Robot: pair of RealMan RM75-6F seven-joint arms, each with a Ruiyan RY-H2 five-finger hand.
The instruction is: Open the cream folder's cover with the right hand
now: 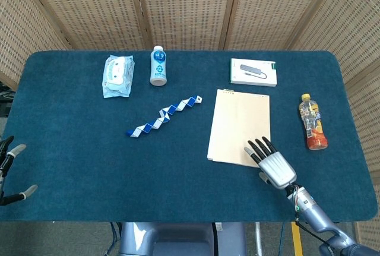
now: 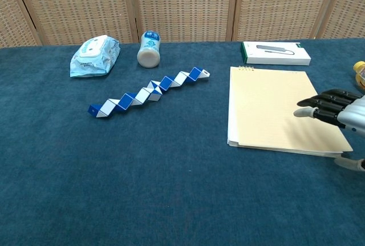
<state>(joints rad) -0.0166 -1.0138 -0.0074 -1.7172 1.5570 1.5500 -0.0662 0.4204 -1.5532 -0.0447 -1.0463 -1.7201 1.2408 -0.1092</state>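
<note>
The cream folder (image 1: 239, 125) lies flat and closed on the blue table, right of centre; the chest view shows the folder (image 2: 272, 109) too. My right hand (image 1: 272, 164) hovers over the folder's near right corner, fingers stretched out and apart, holding nothing. In the chest view the right hand (image 2: 337, 112) reaches in from the right edge, its fingertips (image 2: 302, 112) above the cover's right side. Only a few fingers of my left hand (image 1: 10, 170) show at the left edge of the head view, spread and empty.
A white box (image 1: 253, 72) lies just beyond the folder. An orange drink bottle (image 1: 312, 122) lies to the folder's right. A blue-and-white twist toy (image 1: 164, 116), a white bottle (image 1: 158, 66) and a wipes pack (image 1: 117, 76) sit to the left.
</note>
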